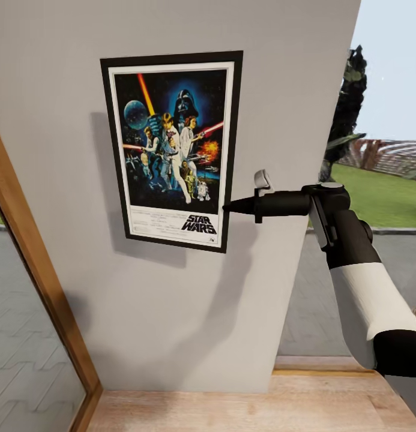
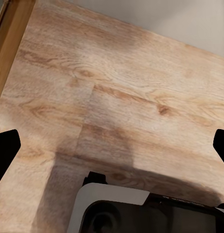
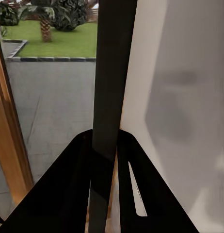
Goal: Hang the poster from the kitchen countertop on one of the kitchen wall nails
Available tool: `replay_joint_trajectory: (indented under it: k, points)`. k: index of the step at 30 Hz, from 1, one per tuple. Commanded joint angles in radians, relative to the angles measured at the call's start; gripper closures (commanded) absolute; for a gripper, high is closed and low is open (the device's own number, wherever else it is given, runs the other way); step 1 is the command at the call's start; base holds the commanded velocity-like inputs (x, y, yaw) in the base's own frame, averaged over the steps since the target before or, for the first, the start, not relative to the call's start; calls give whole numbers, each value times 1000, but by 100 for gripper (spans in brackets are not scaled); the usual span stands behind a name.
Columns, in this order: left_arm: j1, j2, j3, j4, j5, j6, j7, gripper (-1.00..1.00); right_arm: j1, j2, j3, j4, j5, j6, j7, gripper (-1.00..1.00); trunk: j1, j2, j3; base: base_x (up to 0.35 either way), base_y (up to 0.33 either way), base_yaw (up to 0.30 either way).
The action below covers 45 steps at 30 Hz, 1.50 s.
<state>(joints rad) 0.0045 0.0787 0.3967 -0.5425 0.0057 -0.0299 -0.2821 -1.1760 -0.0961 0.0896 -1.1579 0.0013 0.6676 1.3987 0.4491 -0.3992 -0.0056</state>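
right gripper is clamped on the poster's right edge near its lower corner, head view; poster is held out in front of the grey wall, slightly tilted, casting a shadow. no nail visible, prob hidden behind the frame. right wrist view: both fingers pinch the black frame edge-on, wall beside it. left wrist view: left gripper spread wide over wood floor, idle. looks like the hanging step; next needs closing the gap to the wall, then a gentle release w/o dragging the frame off.

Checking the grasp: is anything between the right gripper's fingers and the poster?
No. In the right wrist view the right gripper clamps straight on the poster's black frame edge, nothing between.
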Motion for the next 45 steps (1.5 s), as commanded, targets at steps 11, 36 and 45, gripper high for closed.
replay_joint_trajectory:
  k: [11,36,45]
  points:
    - [0,0,4,-1,1,-1,-6,-100,-1,-1,2,0,-4,12,9,100,1,-1,-1,68,0,0]
    - [0,0,5,-1,1,-1,-6,-100,-1,-1,4,27,-6,12,16,100,1,-1,-1,0,0,0]
    - [0,0,5,-1,1,-1,-6,-100,-1,-1,1,27,-17,12,33,100,1,-1,-1,0,0,0]
